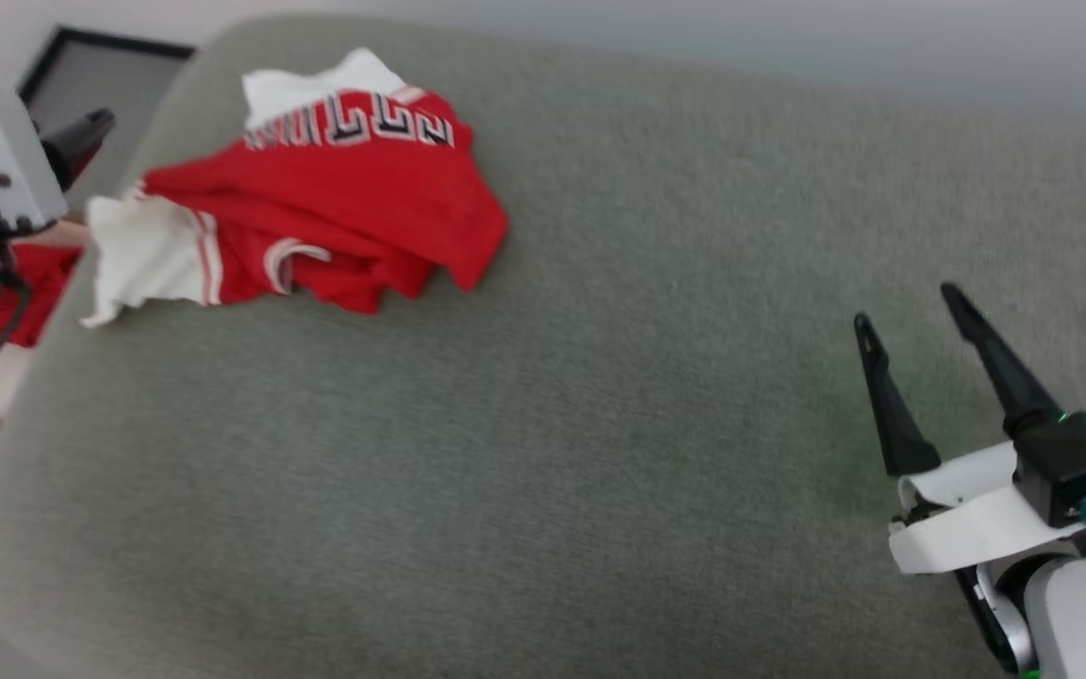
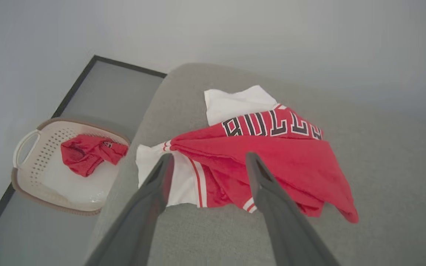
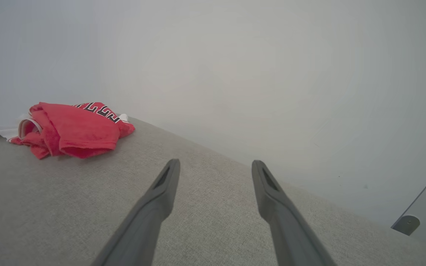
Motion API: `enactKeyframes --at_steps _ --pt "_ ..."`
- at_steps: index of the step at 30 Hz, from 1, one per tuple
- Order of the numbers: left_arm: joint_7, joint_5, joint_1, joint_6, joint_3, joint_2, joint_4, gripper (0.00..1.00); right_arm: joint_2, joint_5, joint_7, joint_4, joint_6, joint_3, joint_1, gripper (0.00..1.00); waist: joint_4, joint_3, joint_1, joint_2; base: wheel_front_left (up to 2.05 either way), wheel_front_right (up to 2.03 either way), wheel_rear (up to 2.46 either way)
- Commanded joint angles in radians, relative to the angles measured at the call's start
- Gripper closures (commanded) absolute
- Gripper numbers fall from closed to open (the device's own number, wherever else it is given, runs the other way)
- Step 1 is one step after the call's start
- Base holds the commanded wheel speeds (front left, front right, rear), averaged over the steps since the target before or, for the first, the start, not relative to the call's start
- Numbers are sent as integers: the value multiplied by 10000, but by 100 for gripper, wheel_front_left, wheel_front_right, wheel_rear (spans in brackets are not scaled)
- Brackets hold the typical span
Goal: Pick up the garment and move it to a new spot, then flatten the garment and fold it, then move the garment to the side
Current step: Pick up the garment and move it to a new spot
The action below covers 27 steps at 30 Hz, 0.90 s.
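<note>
The left gripper (image 2: 209,157) has its jaws spread and empty, still well above the garment (image 2: 272,155), whose white sleeve (image 2: 183,184) lies straight ahead of them. The crumpled heap sits at the table's (image 1: 600,424) far left corner, its long axis running crosswise. The right gripper (image 1: 907,309), jaws also apart, is well away, so the left arm looks better placed.

One garment (image 1: 317,198), one red cloth (image 2: 87,157), one basket (image 2: 44,147), two tools (image 2: 209,157) (image 3: 216,162)
</note>
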Motion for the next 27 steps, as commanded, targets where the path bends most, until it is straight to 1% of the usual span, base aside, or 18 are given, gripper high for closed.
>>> enactKeyframes --at_steps 1,5,10,14,15,20,23,24,25,26,27 --pt "388 -48 -424 7 -224 76 320 0 -66 32 60 -224 1 -26 -176 0 -988 1493 -1 -1 0 0 0" --pt "1014 -249 -1128 6 -630 45 1001 0 -116 62 206 -726 1 -109 -276 0 -1268 2126 -1 -1 0 0 0" --pt "1622 -511 -1674 30 -816 -10 2062 0 -119 117 380 -1228 1 -332 -214 0 -1531 2823 -1 -1 0 0 0" --pt "2190 -394 -2046 131 -1047 -97 2936 0 -99 140 485 -1542 1 -411 -264 0 -1714 3288 -1 -1 0 0 0" --pt "2190 -394 -2046 131 -1047 -97 2936 0 -99 140 485 -1542 1 -411 -264 0 -1714 3288 -1 -1 0 0 0" --pt "2783 -384 -2080 345 -1283 -515 3977 0 -20 117 576 -1808 1 -456 -323 0 -1823 3603 -1 -1 0 0 0" --pt "2951 -368 -2084 519 -1386 -776 4448 0 36 60 669 -1946 1 -484 -329 0 -1817 3657 -1 -1 0 0 0" --pt "3005 -401 -2091 501 -1400 -870 4567 27 55 57 708 -1979 1 -499 -335 0 -1804 3655 -1 -1 0 0 0" --pt "2964 -486 -2124 513 -1353 -963 4642 71 70 51 707 -2007 1 -514 -344 0 -1780 3640 -1 -1 0 0 0" --pt "2824 -514 -2188 464 -1347 -1022 4652 100 95 54 702 -2026 1 -516 -357 0 -1752 3614 -1 -1 0 0 0" --pt "2752 -581 -2236 467 -1302 -1077 4688 100 117 42 711 -2037 1 -520 -350 0 -1718 3567 -1 -1 0 0 0"
